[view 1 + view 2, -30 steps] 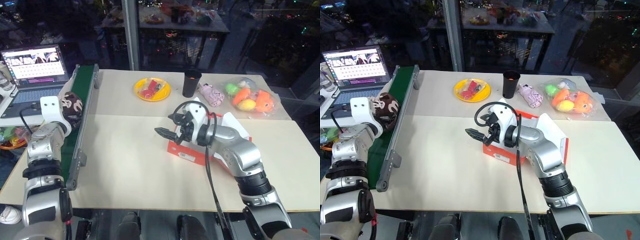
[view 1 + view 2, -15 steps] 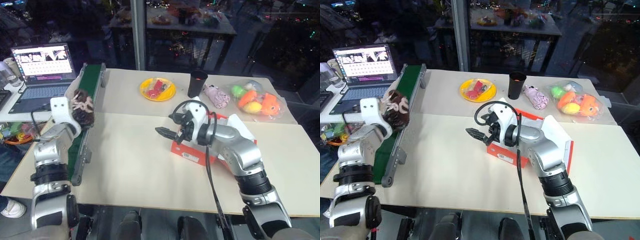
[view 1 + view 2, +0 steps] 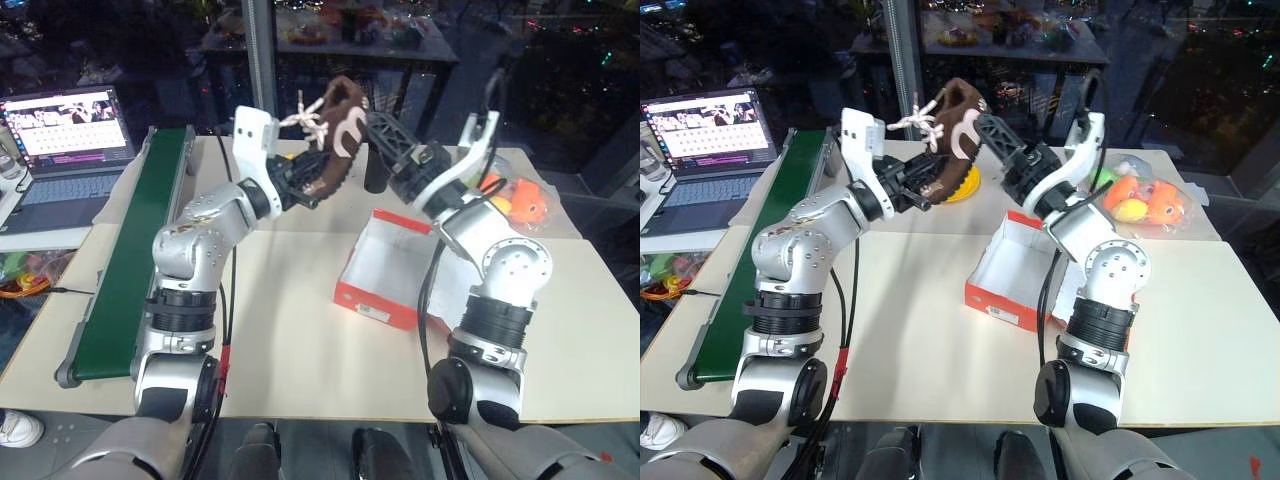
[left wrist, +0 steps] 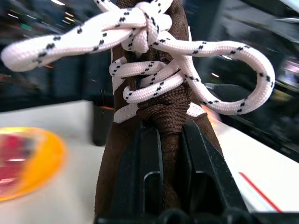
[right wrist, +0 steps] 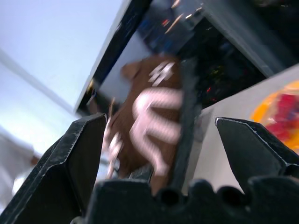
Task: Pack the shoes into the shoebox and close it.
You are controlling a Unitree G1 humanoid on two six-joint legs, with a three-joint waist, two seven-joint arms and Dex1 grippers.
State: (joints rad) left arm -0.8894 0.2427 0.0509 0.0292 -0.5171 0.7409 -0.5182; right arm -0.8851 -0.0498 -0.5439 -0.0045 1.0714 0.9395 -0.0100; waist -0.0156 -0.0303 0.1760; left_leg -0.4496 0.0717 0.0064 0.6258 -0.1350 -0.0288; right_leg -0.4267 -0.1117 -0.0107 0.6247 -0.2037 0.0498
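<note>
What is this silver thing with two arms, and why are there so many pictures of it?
It is a robot, packing shoes. Two pictures come from cameras in its head, looking down at a table. Two come from cameras on its wrists. Its left gripper is pinching a brown shoe with white laces, up in the air. Its right gripper is open and reaching toward that shoe. Below sits an open red shoebox. There is also a green conveyor belt, a laptop, a yellow plate and a bag of toy fruit.
</note>
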